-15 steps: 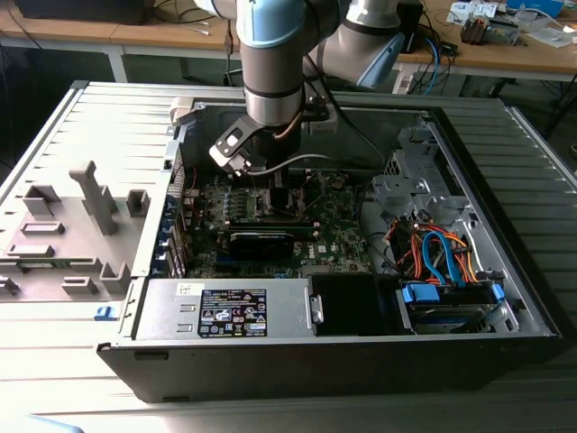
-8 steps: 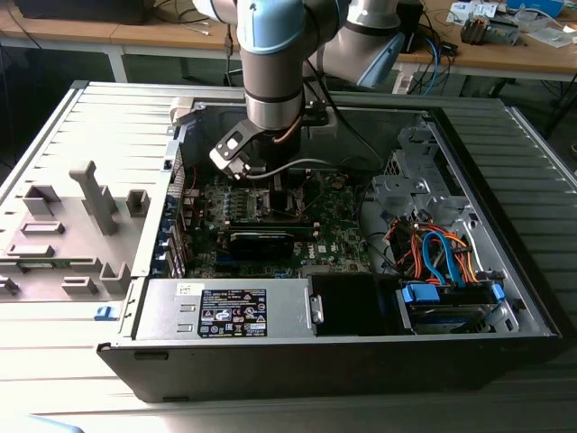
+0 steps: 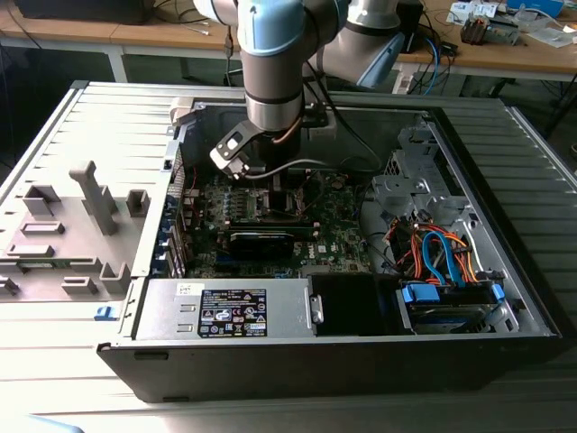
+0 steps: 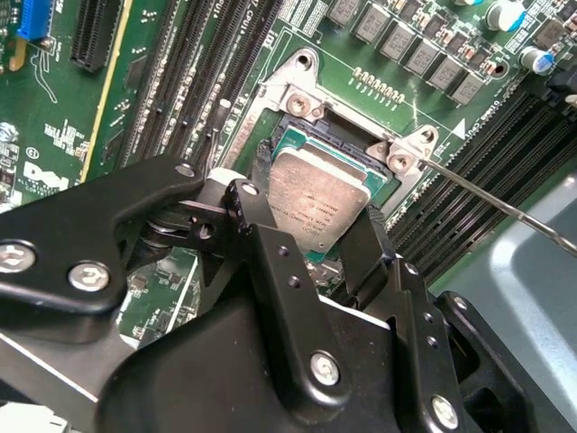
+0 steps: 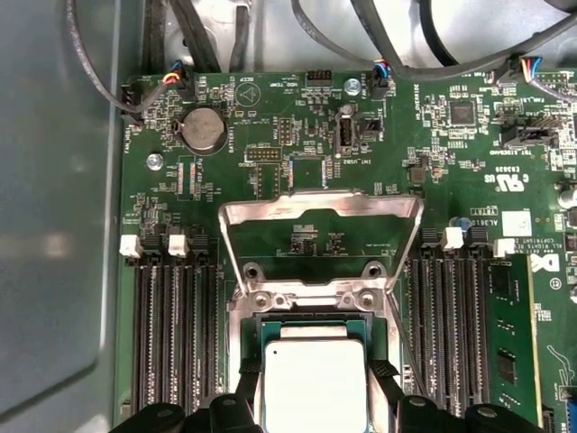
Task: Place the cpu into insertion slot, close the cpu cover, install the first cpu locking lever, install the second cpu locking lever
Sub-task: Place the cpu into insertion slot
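1. Clearly, the step in hand is the first one, the placing of the cpu [image 4: 315,200]. In both wrist views the gripper [image 4: 311,212] is clenched on it, with one black finger [image 4: 245,194] on each of two opposite edges of the chip.
2. The cpu, pale face up, lies level over the insertion slot [image 5: 306,296] and inside its silver rim. I cannot tell whether it sits fully down on the contacts or hangs just above them.
3. The cpu cover [image 5: 388,206] is not yet closed. In the first wrist view it stands raised on its hinge at the far edge of the insertion slot, away from the fingers, and the green board [image 5: 270,117] shows through its cut-out.
4. A thin metal locking lever [image 4: 487,194] runs out from one corner of the insertion slot and is not latched. I judge that neither lever step has begun.
5. In the exterior view the arm [image 3: 270,54] reaches straight down into the open computer case [image 3: 469,298], above the insertion slot.
6. In my judgement, the next move calls for a chip that lies flat, with its edges parallel to the rim of the insertion slot. The fingers should then let go without dragging or tilting it, because the contacts below are fine and a skewed chip could bend them.
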Tool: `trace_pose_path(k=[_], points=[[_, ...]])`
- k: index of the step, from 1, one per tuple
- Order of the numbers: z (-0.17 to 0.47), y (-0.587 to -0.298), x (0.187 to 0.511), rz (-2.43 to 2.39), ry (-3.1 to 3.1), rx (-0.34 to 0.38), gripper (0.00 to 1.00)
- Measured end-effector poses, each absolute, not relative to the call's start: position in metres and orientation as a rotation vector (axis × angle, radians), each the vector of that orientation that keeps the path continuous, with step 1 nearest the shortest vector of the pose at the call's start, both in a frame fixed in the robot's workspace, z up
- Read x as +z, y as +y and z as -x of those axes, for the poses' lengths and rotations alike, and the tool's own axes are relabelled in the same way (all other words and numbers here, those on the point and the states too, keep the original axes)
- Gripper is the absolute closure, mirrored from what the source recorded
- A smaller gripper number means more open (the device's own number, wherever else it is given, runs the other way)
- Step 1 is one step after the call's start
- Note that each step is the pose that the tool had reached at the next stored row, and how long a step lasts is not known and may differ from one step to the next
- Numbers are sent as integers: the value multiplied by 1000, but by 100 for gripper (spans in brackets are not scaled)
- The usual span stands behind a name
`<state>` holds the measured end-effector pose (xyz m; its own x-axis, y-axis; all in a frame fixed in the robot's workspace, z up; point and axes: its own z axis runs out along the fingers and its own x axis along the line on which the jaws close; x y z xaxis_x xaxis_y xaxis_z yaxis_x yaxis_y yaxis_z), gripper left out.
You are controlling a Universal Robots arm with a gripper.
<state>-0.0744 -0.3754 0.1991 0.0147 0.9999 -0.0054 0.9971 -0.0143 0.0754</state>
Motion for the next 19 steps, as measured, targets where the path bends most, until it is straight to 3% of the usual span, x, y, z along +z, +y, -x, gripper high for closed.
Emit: trace_pose_path(k=[14,19], points=[[73,-374,196,-2201,2159,77,45],[73,-374,196,-2201,2159,77,39]])
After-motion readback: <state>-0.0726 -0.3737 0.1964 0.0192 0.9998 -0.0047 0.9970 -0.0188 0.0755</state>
